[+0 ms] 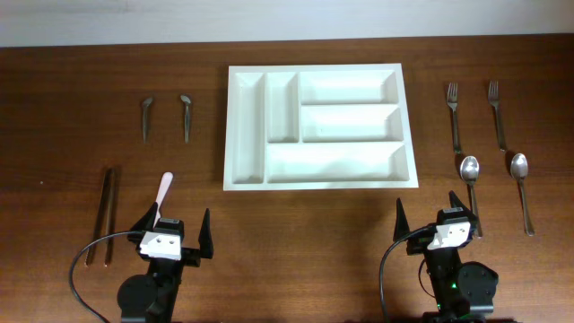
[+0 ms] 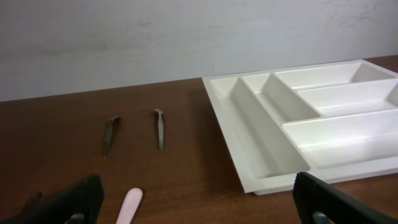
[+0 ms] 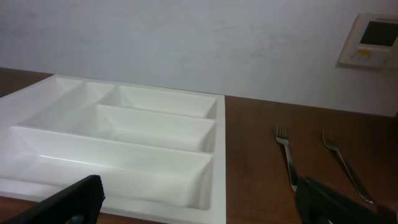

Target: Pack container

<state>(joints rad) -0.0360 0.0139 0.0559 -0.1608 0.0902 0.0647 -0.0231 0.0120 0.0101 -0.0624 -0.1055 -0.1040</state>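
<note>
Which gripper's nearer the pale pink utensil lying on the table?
Left. The left gripper is right beside the pale pink utensil; the right gripper is far across, past the white plastic tray.

A dark brown wooden table (image 1: 296, 233) with visible grain filled nearly the whole overhead view. Its far edge ran straight across the top, and beyond it lay a pale strip (image 1: 108, 18). In the wrist views a plain off-white wall (image 2: 186, 37) rose directly behind that far edge, matte and faintly scuffed with small grey marks. In the right wrist view a cream control panel (image 3: 372, 40) with a small greyish display hung on the wall. The light was soft and even, leaving only faint shadows and a dull sheen on the wood.
</note>
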